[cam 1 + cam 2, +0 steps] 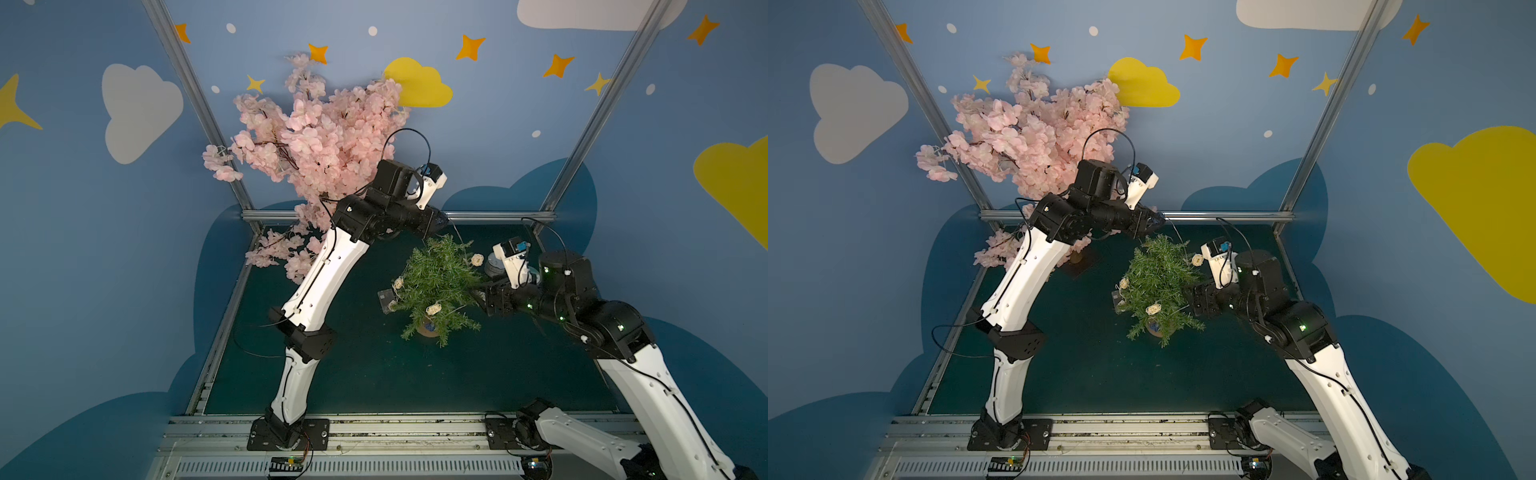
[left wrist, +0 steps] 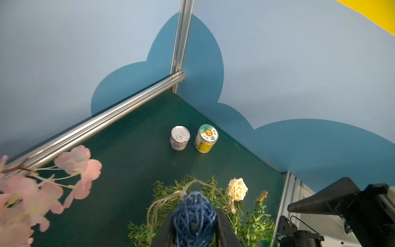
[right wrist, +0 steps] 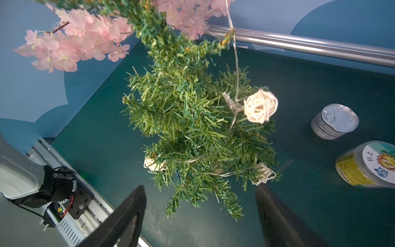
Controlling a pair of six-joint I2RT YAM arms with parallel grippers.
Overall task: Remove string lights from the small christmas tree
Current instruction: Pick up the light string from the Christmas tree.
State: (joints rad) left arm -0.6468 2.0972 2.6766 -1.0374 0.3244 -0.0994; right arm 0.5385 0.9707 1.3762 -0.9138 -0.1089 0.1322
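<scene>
Two trees stand on the dark green surface (image 1: 353, 374), the pink blossom tree (image 1: 316, 137) at 11 o'clock of the small christmas tree (image 1: 440, 278). Draped over the latter, the string lights (image 3: 260, 106) have their clear box (image 1: 385, 300) at its 9 o'clock. The right pincer (image 3: 199, 188), spread wide, sits at its 3 o'clock. At 12 o'clock the left pincer (image 2: 193, 222) pinches a blue ball (image 2: 192, 211) of the lights.
</scene>
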